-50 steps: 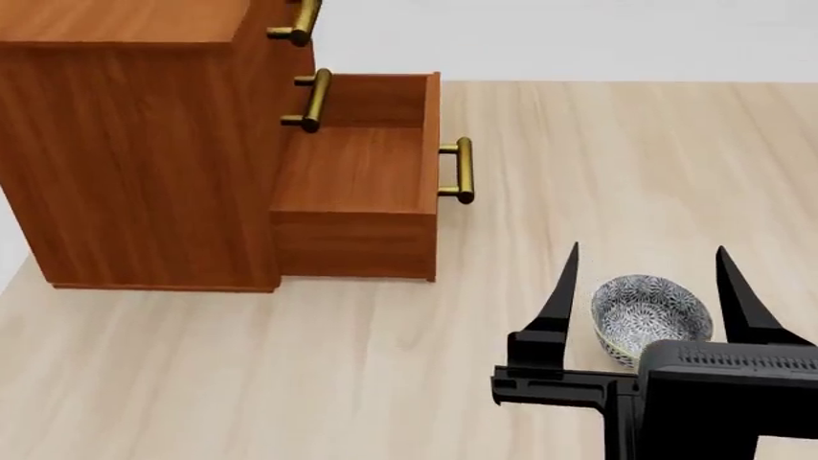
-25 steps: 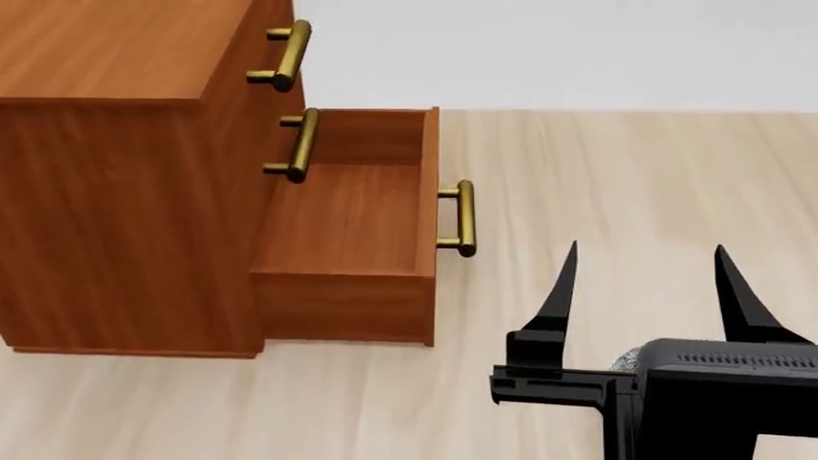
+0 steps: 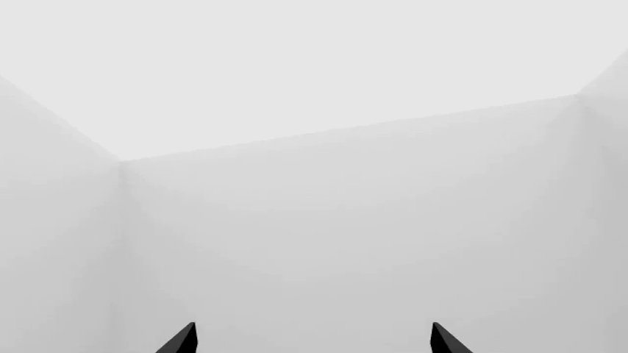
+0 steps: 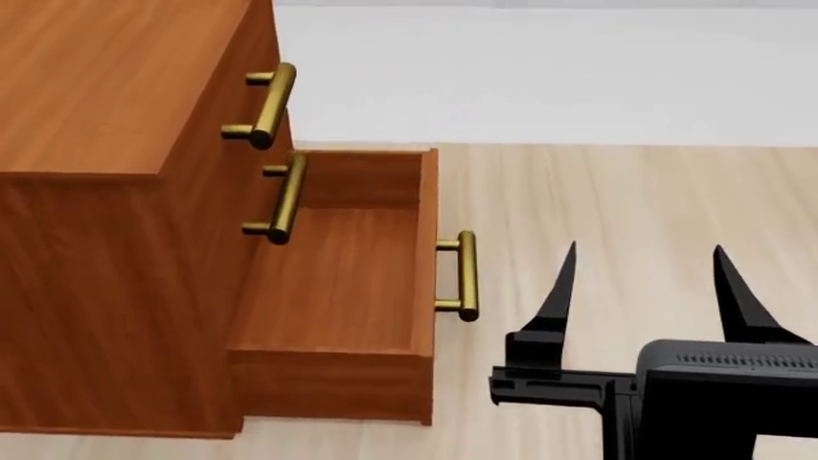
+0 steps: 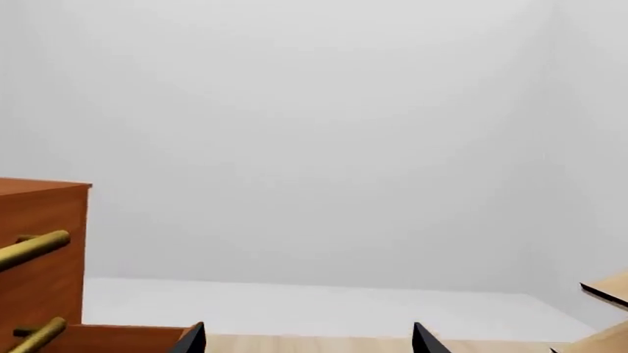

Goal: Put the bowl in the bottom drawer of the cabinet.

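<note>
Standing pulled out and empty, the bottom drawer (image 4: 345, 287) of the cabinet (image 4: 115, 192) is waiting for the bowl, which is showing nowhere. The right gripper (image 4: 646, 287) is hovering apart, holding nothing; the left gripper (image 3: 312, 340) is spread too.

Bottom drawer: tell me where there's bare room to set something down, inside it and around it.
The bottom drawer stands pulled out of the cabinet and its wooden floor shows bare between its walls. The floor beyond its brass handle is also bare. It is tighter near the right gripper, whose open fingers stand just past the handle.
</note>
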You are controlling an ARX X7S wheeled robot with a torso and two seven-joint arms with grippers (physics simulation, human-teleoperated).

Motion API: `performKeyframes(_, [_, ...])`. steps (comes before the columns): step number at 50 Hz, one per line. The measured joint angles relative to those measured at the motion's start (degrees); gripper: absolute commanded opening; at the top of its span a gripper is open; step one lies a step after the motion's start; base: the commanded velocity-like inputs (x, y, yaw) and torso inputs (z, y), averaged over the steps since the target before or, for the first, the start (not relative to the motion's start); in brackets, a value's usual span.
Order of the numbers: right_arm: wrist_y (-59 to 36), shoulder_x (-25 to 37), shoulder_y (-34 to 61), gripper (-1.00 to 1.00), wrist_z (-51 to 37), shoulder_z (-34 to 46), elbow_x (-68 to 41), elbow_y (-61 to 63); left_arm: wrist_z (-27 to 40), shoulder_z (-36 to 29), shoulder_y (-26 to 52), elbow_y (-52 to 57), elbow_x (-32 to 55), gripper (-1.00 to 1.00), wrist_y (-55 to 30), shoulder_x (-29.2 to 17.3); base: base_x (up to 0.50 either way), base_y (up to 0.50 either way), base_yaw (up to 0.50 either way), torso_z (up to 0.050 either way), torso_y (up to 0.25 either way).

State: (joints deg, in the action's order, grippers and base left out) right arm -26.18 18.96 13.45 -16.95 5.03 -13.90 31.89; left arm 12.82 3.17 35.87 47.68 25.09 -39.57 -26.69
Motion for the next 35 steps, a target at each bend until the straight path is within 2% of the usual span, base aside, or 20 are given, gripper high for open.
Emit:
performKeyframes(16, [0.1, 0.3, -0.1, 1.00, -0.3, 0.2, -0.1, 0.1, 0.3, -0.1, -0.2, 0.0, 0.2, 1.00, 0.2, -0.2, 0.30, 0.00, 0.00, 0.000, 0.000])
performKeyframes(35, [0.6, 0.5, -0.2, 1.00, -0.7, 0.3, -0.2, 0.2, 0.5, 0.0, -0.2, 0.0, 0.8, 1.00, 0.3, -0.4, 0.00, 0.00, 0.00, 0.000, 0.001])
